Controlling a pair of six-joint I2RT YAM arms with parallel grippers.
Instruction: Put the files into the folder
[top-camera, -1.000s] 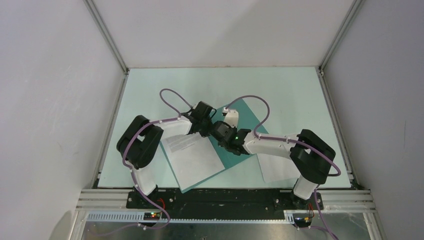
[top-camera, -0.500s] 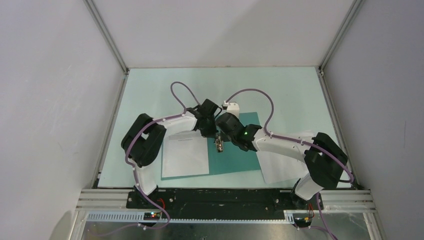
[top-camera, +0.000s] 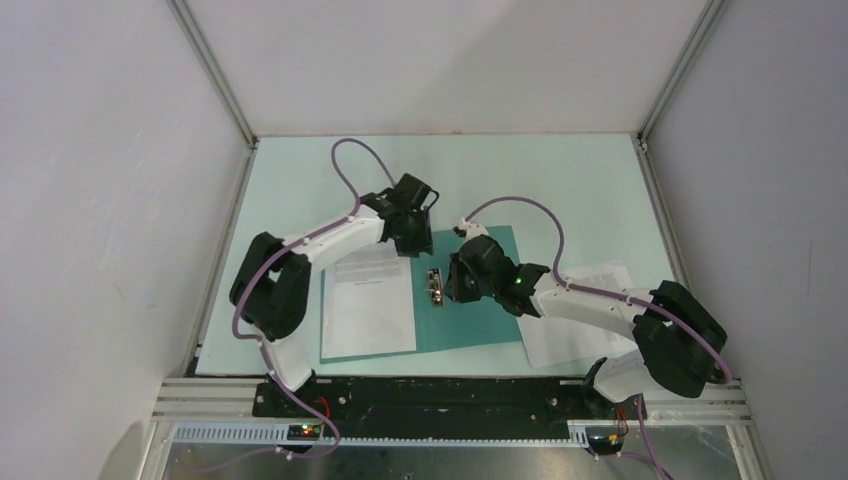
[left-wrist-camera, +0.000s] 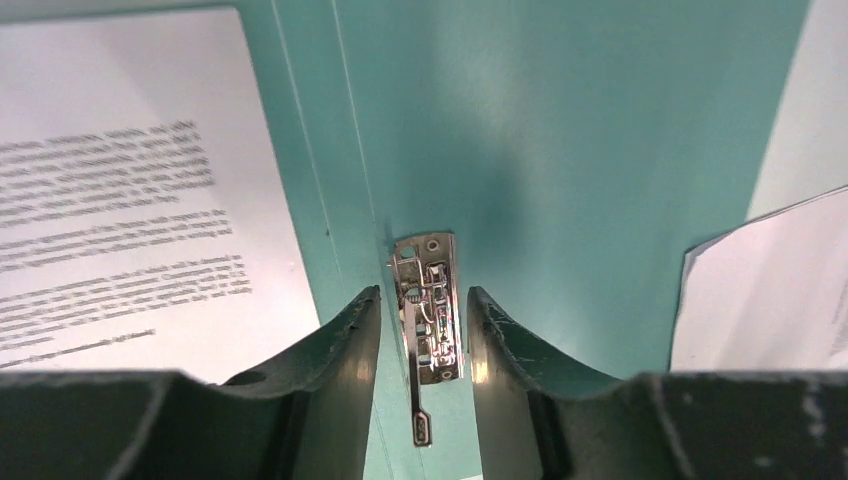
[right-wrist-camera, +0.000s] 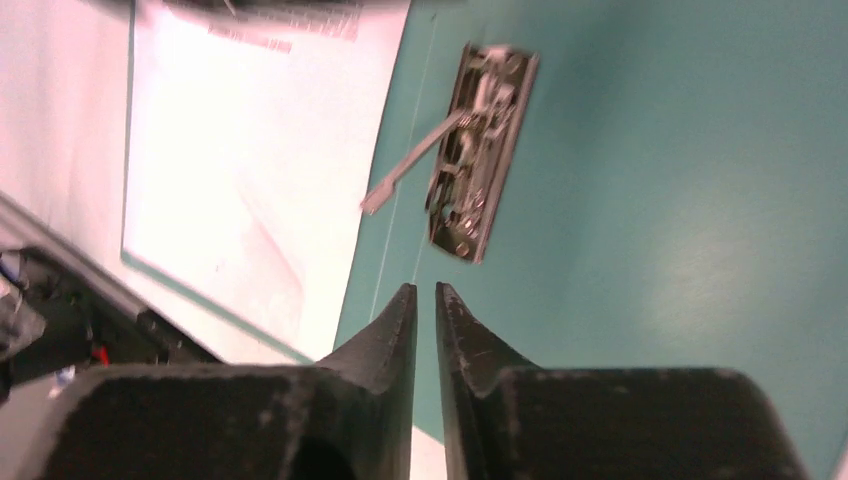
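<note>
1. Top external view: our folder (top-camera: 478, 305) lies open by the table's (top-camera: 560, 190) near edge. One sheet (top-camera: 368, 312) rests on its left half, the other sheet (top-camera: 565, 345) at its right edge.
2. Our left gripper (left-wrist-camera: 425, 297) hangs partly open and empty over the metal clip (left-wrist-camera: 432, 262).
3. Our right gripper (right-wrist-camera: 426, 290) is all but closed, gripping nothing.
</note>
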